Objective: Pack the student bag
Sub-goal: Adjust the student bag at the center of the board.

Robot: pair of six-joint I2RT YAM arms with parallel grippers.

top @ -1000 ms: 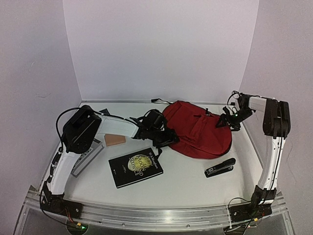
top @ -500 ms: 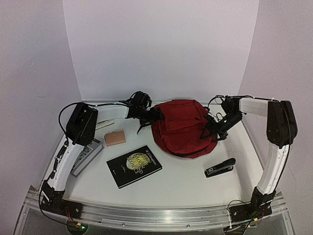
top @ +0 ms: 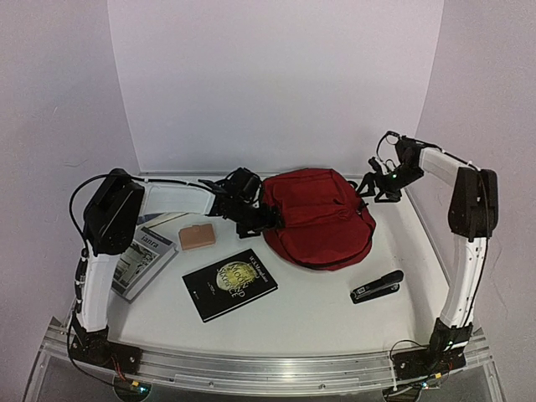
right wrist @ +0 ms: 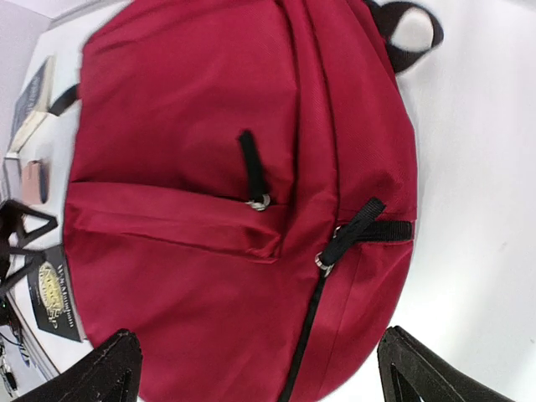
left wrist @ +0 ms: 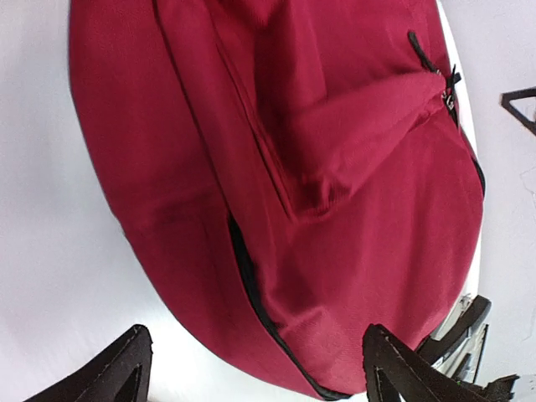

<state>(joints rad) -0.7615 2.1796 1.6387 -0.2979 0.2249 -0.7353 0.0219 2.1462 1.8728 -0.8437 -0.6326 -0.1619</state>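
Note:
The student bag [top: 320,219], a dark red backpack with black zippers, lies flat in the middle of the table. My left gripper [top: 265,219] is at its left edge, open and empty. In the left wrist view its fingers [left wrist: 121,373] straddle the bag's rounded edge [left wrist: 335,251] and a black zipper line. My right gripper [top: 374,186] hovers at the bag's back right corner, open and empty. In the right wrist view [right wrist: 268,377] the bag [right wrist: 193,268] fills the frame. Its two black zipper pulls [right wrist: 335,243] are shut.
A black book [top: 230,285] lies in front of the bag on the left. A black stapler [top: 377,286] lies at the front right. A tan rectangular block [top: 198,236] and a magazine [top: 142,258] lie on the left side. White walls close in the back and sides.
The bag has shifted back towards the middle and settled flatter. My right gripper has drawn back from the bag to the back right. My left gripper has moved down along the bag's left edge.

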